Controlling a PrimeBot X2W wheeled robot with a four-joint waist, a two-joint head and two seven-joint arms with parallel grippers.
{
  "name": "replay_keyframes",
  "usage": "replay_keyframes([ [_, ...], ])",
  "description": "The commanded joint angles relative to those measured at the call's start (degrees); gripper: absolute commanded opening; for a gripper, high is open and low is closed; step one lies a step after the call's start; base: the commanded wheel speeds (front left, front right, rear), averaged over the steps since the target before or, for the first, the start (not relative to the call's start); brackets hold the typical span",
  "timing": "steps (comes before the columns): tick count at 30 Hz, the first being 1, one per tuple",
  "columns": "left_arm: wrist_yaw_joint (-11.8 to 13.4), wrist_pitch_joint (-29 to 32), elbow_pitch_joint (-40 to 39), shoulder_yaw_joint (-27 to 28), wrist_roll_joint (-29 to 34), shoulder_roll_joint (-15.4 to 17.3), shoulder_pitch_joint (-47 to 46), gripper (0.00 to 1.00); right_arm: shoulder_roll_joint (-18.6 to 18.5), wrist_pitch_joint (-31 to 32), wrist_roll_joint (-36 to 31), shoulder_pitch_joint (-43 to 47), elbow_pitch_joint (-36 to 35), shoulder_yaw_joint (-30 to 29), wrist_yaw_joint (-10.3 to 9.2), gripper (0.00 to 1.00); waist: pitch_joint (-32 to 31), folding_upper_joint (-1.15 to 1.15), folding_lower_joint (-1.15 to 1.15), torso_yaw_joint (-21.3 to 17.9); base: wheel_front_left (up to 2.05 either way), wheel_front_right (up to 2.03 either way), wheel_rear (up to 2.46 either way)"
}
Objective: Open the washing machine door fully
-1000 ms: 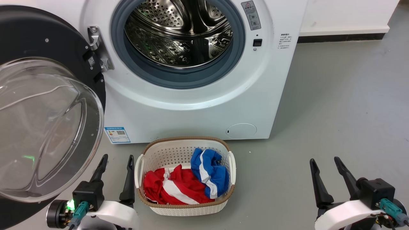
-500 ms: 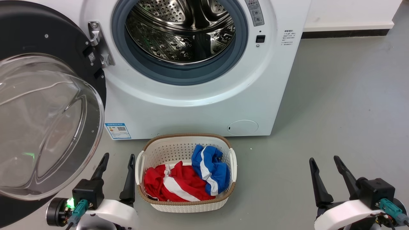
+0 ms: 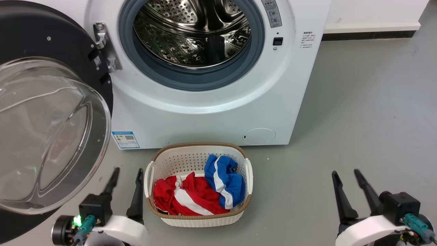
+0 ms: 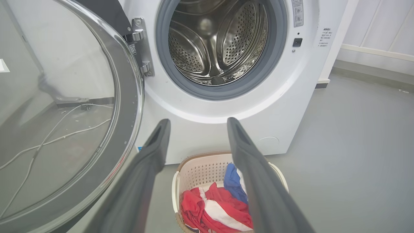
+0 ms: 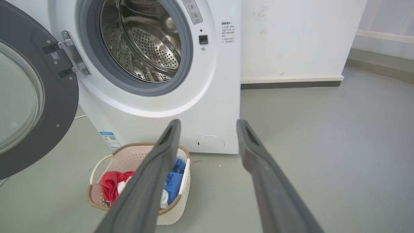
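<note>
- The washing machine door (image 3: 51,133) is swung out on the left side of the machine. It is a big round disc of glossy black plastic with a clear glass bowl bulging from its centre, and its inner face is turned toward us.
- It hangs on a bright metal hinge (image 3: 104,48), just left of the drum opening.
- The washing machine (image 3: 205,116) is a smooth white box. In its front we see a thick grey rubber gasket (image 3: 191,80) around a shiny steel drum (image 3: 191,30) full of small holes.
- Low on the front panel there are a blue label sticker (image 3: 125,140) and a small round flap (image 3: 258,136).
- A white perforated laundry basket (image 3: 198,222) with a brown woven rim stands on the floor before the machine. It holds crumpled cloth, one piece red and white (image 3: 184,201) and one blue and white (image 3: 223,181).
- The left gripper (image 3: 127,169) is between the door's lower rim and the basket — its two dark tapered fingers are spread apart and hold nothing.
- The right gripper (image 3: 344,172) is well apart to the right over the bare grey floor (image 3: 358,119), its fingers also spread and holding nothing.
</note>
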Motion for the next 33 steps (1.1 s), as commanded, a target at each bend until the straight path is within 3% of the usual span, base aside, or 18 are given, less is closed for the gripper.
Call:
replay_keyframes([
  [1, 0.0, 0.0, 0.4, -0.1, 0.0, -0.2, 0.3, 0.0, 0.0, 0.0, 0.1, 0.2, 0.5, 0.0, 0.0, 0.0, 0.0, 0.0, 0.0, 0.0, 0.0, 0.0, 0.0],
  [33, -5.4, 6.7, 2.6, 7.4, -27.1, -5.3, -1.1, 0.0, -1.4, 3.1, 32.9, -3.1, 4.1, -0.6, 0.0, 0.0, -0.4, 0.0, 0.0, 0.6, 0.0, 0.0, 0.0],
])
